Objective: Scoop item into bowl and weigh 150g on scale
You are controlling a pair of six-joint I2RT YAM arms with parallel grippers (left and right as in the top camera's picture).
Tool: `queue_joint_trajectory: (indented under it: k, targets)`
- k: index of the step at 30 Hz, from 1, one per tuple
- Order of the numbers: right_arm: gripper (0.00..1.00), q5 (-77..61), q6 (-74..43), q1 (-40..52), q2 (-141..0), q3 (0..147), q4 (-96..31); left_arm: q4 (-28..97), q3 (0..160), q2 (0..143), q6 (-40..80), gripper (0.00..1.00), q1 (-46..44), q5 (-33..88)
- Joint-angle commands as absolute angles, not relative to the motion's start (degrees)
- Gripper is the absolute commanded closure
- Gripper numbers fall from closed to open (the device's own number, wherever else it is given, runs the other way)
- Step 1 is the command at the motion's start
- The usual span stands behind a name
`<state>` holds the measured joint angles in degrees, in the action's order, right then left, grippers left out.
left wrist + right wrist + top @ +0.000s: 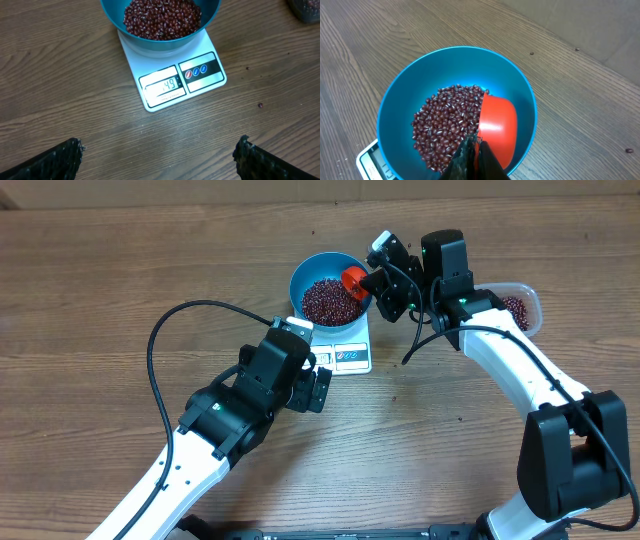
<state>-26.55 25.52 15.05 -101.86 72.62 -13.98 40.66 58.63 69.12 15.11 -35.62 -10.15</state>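
The blue bowl [300, 277] stands on the white scale [350, 358] and holds a heap of dark red-brown beans [330, 301]. My right gripper [374, 281] is shut on the handle of an orange-red scoop [353, 278], which is tipped on its side over the bowl's right half. From the right wrist, the scoop [498, 125] sits inside the bowl [395, 95] against the beans [442, 125], with the right gripper [477, 144] pinching it. My left gripper [160, 155] hangs open over bare wood in front of the scale [200, 85]. The scale's display [164, 86] looks like 149.
A clear plastic tub [522, 302] with more beans stands to the right of the bowl, behind my right arm. Stray beans [260, 105] lie on the wood near the scale. A black cable [160, 340] loops over the left part of the table.
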Motion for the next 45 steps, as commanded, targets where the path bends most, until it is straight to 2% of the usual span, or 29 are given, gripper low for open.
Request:
queue_joint_trajectory:
  k: [1, 4, 8, 11, 14, 16, 20, 23, 26, 34, 45]
  targets:
    - [0.96, -28.03, 26.13, 15.42, -102.04, 72.79, -13.63, 40.47, 58.48, 69.10, 15.86, 0.00, -35.81, -10.92]
    - [0.96, -24.12, 26.81, 15.38, -102.04, 72.79, -14.46, 40.47, 58.48, 69.10, 15.88, 0.00, -35.81, -10.94]
    - [0.96, -30.17, 26.13, 15.44, -102.04, 72.79, -13.32, 40.45, 58.48, 69.10, 15.88, 0.00, -35.81, -10.92]
    - [0.96, -25.71, 27.40, 15.53, -102.04, 72.79, -13.08, 40.47, 58.48, 69.10, 15.86, 0.00, -35.81, -10.94]
    - [0.96, -30.55, 26.92, 15.75, -102.04, 72.79, -11.25, 40.47, 58.48, 69.10, 15.86, 0.01, -35.81, -10.94]
    - [0.96, -27.07, 29.02, 15.75, -102.04, 72.79, -11.22, 40.47, 58.48, 69.10, 15.88, 0.00, -35.81, -10.94]
    - [0.96, -29.58, 26.76, 15.81, -102.04, 72.79, -10.79, 40.45, 58.48, 69.10, 15.88, 0.01, -35.81, -10.94]
    - [0.96, -25.43, 27.11, 15.86, -102.04, 72.79, -11.66, 40.47, 58.48, 69.10, 15.86, 0.00, -35.81, -10.94]
    - [0.96, -30.50, 23.83, 15.86, -102.04, 72.79, -10.61, 40.47, 58.48, 69.10, 15.86, 0.00, -35.81, -10.92]
    - [0.96, -31.20, 21.08, 16.12, -102.04, 72.79, -11.18, 40.47, 58.48, 69.10, 15.86, 0.00, -35.81, -10.94]
    - [0.96, -31.18, 21.02, 16.12, -102.04, 72.79, -11.25, 40.47, 58.48, 69.10, 15.88, 0.00, -35.81, -10.94]
